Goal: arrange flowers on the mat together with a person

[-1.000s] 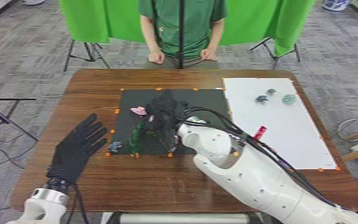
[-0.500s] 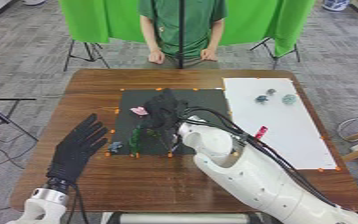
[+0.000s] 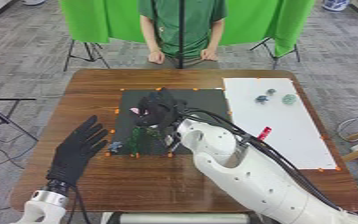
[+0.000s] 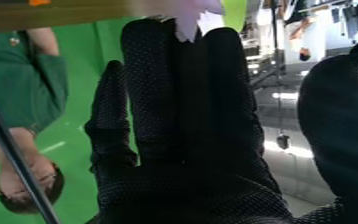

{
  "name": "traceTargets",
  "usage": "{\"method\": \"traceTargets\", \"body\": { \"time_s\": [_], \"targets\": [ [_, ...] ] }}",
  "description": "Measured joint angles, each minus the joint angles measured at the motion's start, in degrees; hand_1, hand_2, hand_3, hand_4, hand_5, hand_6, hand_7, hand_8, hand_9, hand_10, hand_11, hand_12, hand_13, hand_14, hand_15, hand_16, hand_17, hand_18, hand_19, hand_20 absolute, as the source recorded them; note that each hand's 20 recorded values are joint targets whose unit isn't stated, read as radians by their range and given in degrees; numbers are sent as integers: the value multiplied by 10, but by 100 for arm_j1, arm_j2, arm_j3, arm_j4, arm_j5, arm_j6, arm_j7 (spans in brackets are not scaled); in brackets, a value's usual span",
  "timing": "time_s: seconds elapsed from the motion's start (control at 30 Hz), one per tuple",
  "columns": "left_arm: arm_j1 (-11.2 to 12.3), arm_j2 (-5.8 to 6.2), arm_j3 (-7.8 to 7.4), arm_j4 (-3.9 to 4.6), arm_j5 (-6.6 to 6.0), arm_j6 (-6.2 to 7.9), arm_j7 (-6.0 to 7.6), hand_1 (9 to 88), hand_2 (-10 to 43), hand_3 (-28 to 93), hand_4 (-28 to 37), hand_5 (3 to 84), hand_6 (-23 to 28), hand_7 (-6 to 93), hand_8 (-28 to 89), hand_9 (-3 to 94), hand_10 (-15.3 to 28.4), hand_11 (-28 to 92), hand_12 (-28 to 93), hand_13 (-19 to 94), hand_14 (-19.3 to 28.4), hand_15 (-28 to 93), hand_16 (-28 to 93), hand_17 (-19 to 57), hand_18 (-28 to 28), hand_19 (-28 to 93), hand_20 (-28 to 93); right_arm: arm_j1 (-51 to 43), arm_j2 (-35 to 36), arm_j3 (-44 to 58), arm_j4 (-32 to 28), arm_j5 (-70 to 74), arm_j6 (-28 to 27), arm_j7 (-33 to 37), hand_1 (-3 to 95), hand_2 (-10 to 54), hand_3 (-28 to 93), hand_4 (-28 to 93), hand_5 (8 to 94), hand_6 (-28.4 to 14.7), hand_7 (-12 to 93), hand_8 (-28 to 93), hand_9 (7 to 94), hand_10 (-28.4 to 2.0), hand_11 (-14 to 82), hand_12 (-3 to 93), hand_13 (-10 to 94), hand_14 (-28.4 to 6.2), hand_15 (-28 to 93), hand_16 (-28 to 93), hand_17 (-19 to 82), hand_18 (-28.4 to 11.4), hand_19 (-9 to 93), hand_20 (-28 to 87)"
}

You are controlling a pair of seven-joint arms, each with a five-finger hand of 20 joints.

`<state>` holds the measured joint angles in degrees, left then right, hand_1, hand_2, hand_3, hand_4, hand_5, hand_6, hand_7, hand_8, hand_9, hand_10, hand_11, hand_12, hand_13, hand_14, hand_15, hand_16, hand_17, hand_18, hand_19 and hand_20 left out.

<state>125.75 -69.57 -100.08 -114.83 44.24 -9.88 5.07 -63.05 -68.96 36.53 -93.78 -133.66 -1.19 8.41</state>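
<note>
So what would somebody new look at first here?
Probably the big white right arm, with its black-gloved right hand over the dark mat and something pink beside it. Next, the bright green curtain behind the table, then the red thing on the white sheet.

Sheet [image 3: 286,145]: is lying right of the mat [image 3: 209,98], bearing three pieces [image 3: 288,99] and a stick [image 3: 264,133]
Stem [image 3: 135,140]: is lying on the mat
Clump [image 3: 115,146]: is sitting at the mat's near left corner
Flower [image 3: 135,110]: is showing over the mat's left
</note>
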Motion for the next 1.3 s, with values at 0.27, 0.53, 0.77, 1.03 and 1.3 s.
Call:
{"method": "traceTargets", "body": {
  "time_s": [0.27, 0.53, 0.77, 1.03, 1.3],
  "targets": [
    [-72, 2, 2, 39, -5, -8, -48, 260, -48, 682, -263, 298, 32, 142, -88, 241, 115, 151, 150, 209, 124, 202, 42, -99, 203, 388, 84, -53, -146, 278, 172, 179, -1007, -24, 192, 11, 827, -235, 559, -25, 273, -129, 674, -127, 172, 171, 578, -111, 554, 204, 165, -219, 627, 421],
    [-127, 2, 3, 65, -5, -35, -83, 260, -47, 682, -263, 298, 32, 142, -88, 242, 115, 151, 150, 210, 124, 202, 39, -99, 203, 388, 84, -88, -165, 284, 275, 288, -793, -255, 182, 21, 828, -234, 544, -21, 279, -133, 613, -118, 119, 139, 563, -116, 549, 195, 161, -222, 623, 418],
    [-134, 8, 3, 68, -6, -44, -90, 261, -47, 681, -263, 298, 32, 141, -88, 243, 115, 151, 150, 210, 125, 203, 39, -99, 203, 388, 84, -143, -161, 326, 258, 323, -748, -433, 179, 22, 830, -235, 547, -20, 281, -137, 526, -118, 85, 115, 543, -114, 520, 186, 154, -226, 617, 416],
    [-134, 8, 3, 68, -6, -53, -90, 261, -48, 682, -263, 299, 33, 141, -88, 244, 115, 151, 150, 210, 124, 202, 39, -99, 203, 388, 84, -282, -157, 483, 152, 427, -648, -538, 178, 23, 839, -243, 468, -23, 278, -147, 490, -132, 137, 174, 472, -119, 526, 178, 139, -224, 584, 395],
    [-103, -11, -5, 30, 1, -45, -17, 262, -47, 681, -262, 299, 33, 142, -88, 245, 115, 152, 150, 209, 124, 198, 39, -99, 203, 389, 84, -783, 102, 1497, -821, 1960, -680, -718, 193, 33, 846, -250, 435, -43, 219, -135, 470, -141, 163, 184, 398, -122, 489, 171, 140, -214, 602, 389]
  ]
}}
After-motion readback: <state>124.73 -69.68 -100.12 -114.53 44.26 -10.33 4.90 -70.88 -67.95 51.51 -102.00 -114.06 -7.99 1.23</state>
